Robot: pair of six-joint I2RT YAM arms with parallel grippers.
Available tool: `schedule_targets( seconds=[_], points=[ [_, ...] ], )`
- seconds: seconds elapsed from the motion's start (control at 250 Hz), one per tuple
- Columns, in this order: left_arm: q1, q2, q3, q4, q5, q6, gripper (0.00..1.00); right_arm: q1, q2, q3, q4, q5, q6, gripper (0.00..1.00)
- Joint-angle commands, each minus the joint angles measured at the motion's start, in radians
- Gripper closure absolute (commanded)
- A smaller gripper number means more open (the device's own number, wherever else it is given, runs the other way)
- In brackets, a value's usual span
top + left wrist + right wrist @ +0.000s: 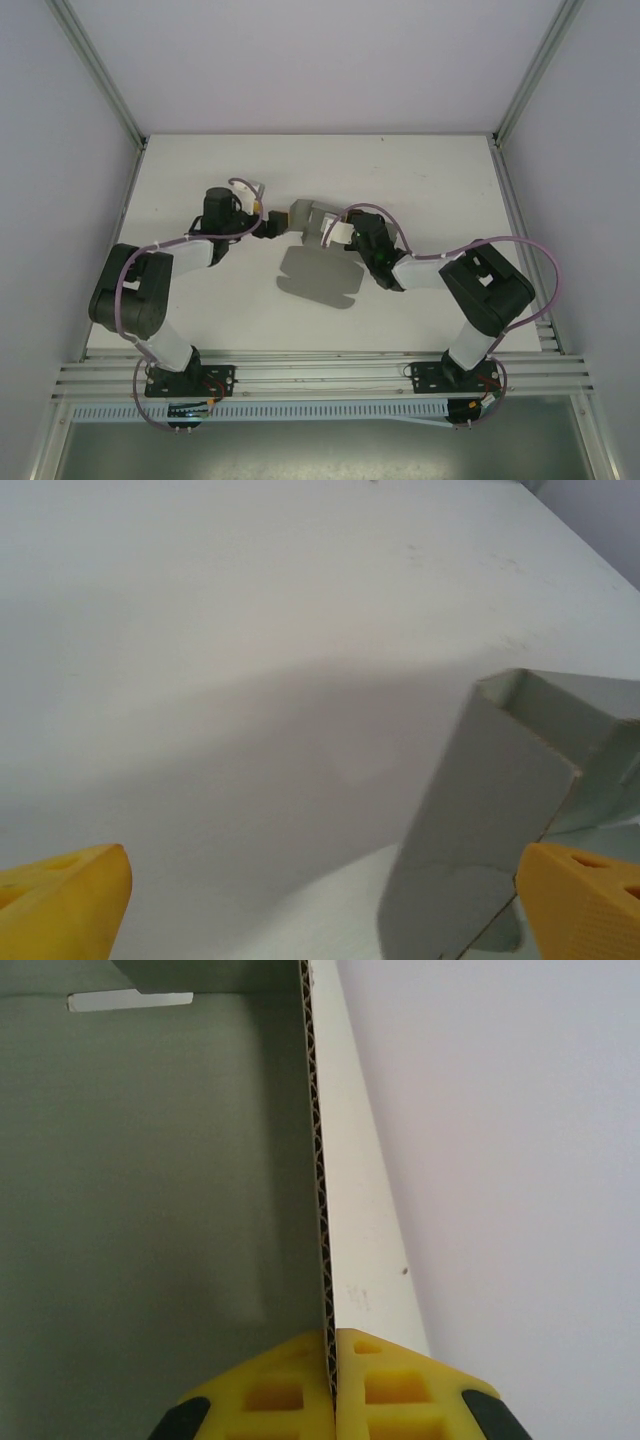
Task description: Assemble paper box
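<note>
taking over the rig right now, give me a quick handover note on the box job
Grippers: the left gripper is open wide, with a box panel close beside one of its fingers, not gripped. The right gripper is shut on the paper box, clamping the edge of one wall.
Box: held up off the table between the two arms, with its flat lid panel in front of it.
Done: partly folded; at least one corner is formed.
Left: fold the remaining flaps and close it. How many are left I cannot tell.
</note>
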State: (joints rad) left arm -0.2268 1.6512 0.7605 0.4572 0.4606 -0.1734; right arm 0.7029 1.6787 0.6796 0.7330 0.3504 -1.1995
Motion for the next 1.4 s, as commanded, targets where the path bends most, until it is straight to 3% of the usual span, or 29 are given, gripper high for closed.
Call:
schedule_targets(
  seconds=[0.0, 0.192, 0.356, 0.42, 0.683, 0.971, 1.047, 1.195, 1.395],
  points=[
    [0.039, 0.043, 0.089, -0.056, -0.022, -0.054, 0.02, -0.023, 0.019, 0.041, 0.081, -0.036, -0.081, 1.00],
    [0.055, 0.137, 0.174, -0.073, 0.016, -0.050, 0.07, -0.065, 0.042, 0.073, 0.098, -0.099, -0.125, 1.00],
    [0.050, 0.258, 0.327, -0.156, 0.319, 0.064, 0.19, -0.081, 0.097, 0.095, 0.184, -0.145, -0.179, 1.00],
    [0.035, 0.284, 0.346, -0.168, 0.381, 0.109, 0.22, -0.084, 0.128, 0.108, 0.208, -0.145, -0.215, 1.00],
    [-0.094, 0.370, 0.412, -0.303, 0.304, 0.242, 0.41, -0.085, 0.157, 0.106, 0.214, -0.134, -0.206, 1.00],
    [-0.119, 0.374, 0.361, -0.228, 0.260, 0.219, 0.42, -0.061, 0.127, 0.078, 0.180, -0.123, -0.200, 1.00],
    [-0.129, 0.385, 0.378, -0.222, 0.236, 0.223, 0.47, -0.037, 0.133, 0.070, 0.206, -0.107, -0.212, 1.00],
    [-0.151, 0.404, 0.405, -0.237, 0.202, 0.235, 0.53, 0.018, 0.148, 0.052, 0.219, -0.039, -0.225, 1.00],
    [-0.173, 0.391, 0.334, -0.107, 0.209, 0.154, 0.58, 0.067, 0.161, 0.028, 0.242, 0.059, -0.196, 1.00]
  ],
)
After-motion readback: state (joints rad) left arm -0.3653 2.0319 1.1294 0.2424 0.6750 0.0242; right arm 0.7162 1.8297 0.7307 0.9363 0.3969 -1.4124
